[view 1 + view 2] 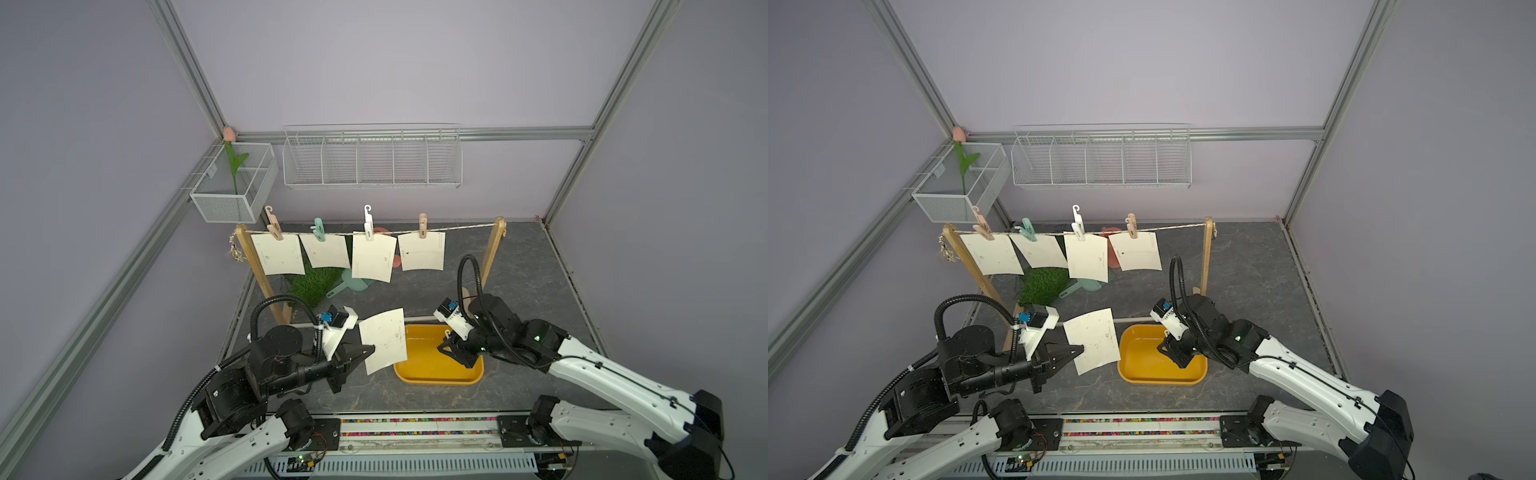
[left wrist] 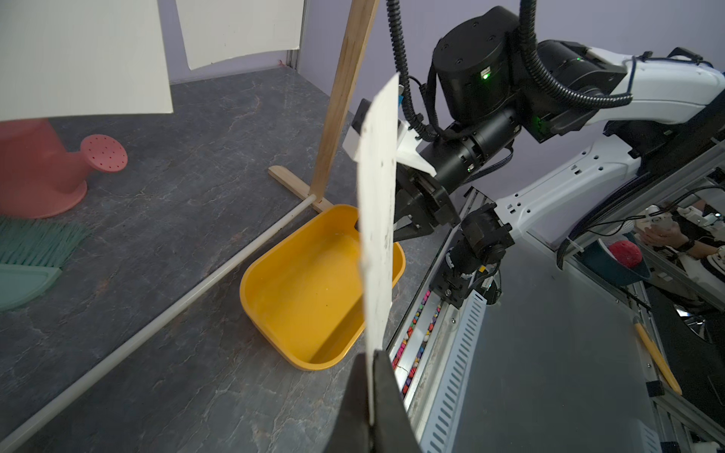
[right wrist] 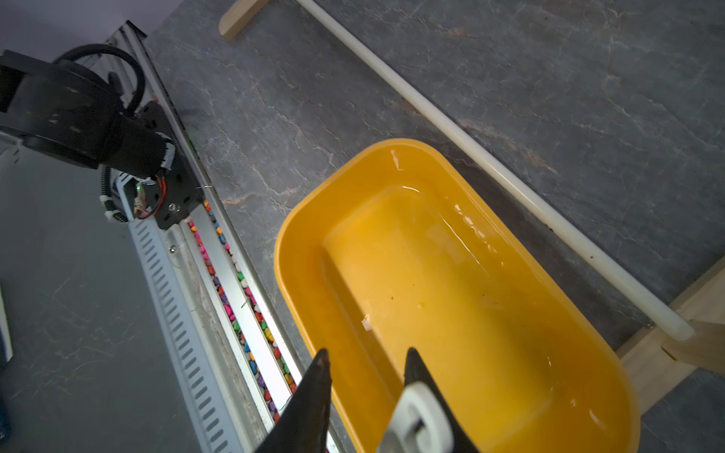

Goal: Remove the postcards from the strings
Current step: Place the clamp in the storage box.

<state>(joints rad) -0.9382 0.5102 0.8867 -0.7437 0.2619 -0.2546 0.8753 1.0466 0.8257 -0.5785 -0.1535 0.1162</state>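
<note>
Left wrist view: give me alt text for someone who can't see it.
The left gripper, jaws shut, holds a postcard seen edge-on, by a yellow tub on the dark tabletop. Behind: the right arm, a wooden rack post, a white rod and a pink watering can.

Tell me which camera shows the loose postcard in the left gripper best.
Both top views: the postcard faces the camera whole, with one edge pinched by the left gripper. The left wrist view shows it edge-on, as a thin strip. The right wrist view misses it.
</note>
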